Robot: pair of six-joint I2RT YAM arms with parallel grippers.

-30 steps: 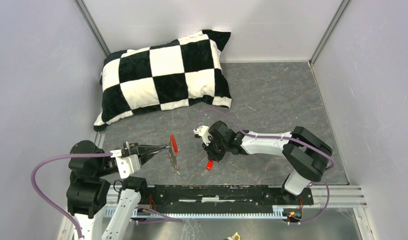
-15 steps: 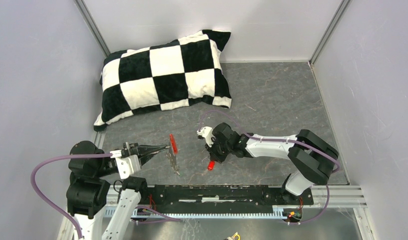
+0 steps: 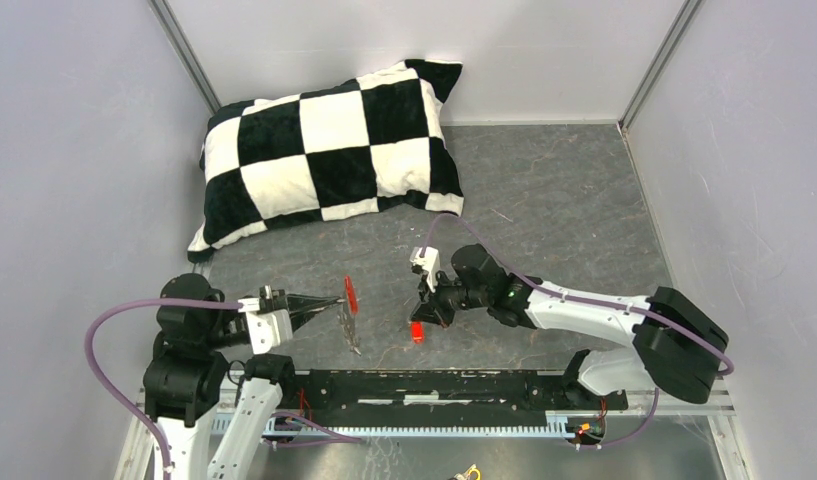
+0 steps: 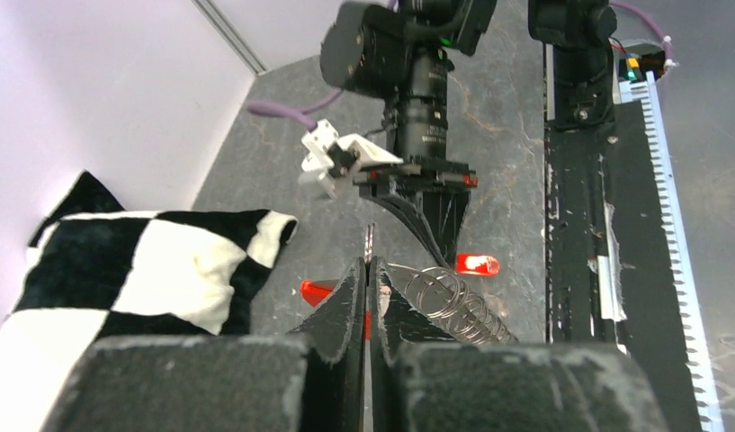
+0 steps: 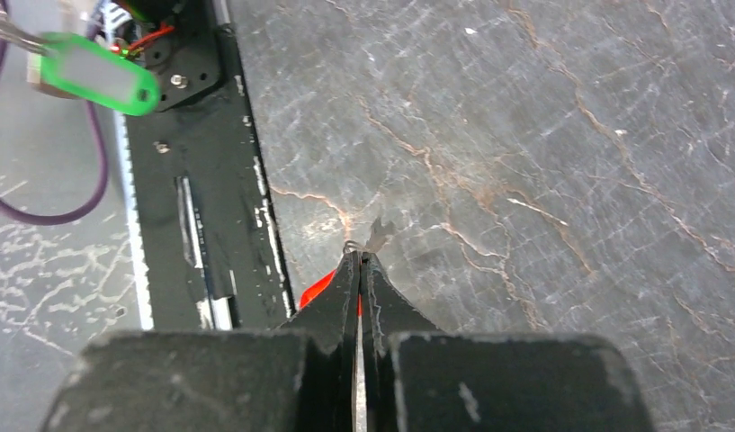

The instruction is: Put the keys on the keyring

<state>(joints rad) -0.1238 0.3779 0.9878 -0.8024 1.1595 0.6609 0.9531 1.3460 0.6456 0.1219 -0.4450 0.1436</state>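
I am watching from above as the right claw, slightly parted a second ago, is now pressing fully closed over the red-headed key above the grey desk, near its front edge. The right arm has also been rising. In the right wrist view the red head is showing between and beside the fingers, so I am judging that the key is being pinched, and it is raised off the desk. The left claw is staying clamped shut on the keyring, holding it just left of the key, with its red fob pointing away from me and the silvery coil trailing toward me. I am reading this as the red key being lifted and ready for threading onto the ring. The green-headed key is lying past the black rail, off the desk top and well apart from both claws.
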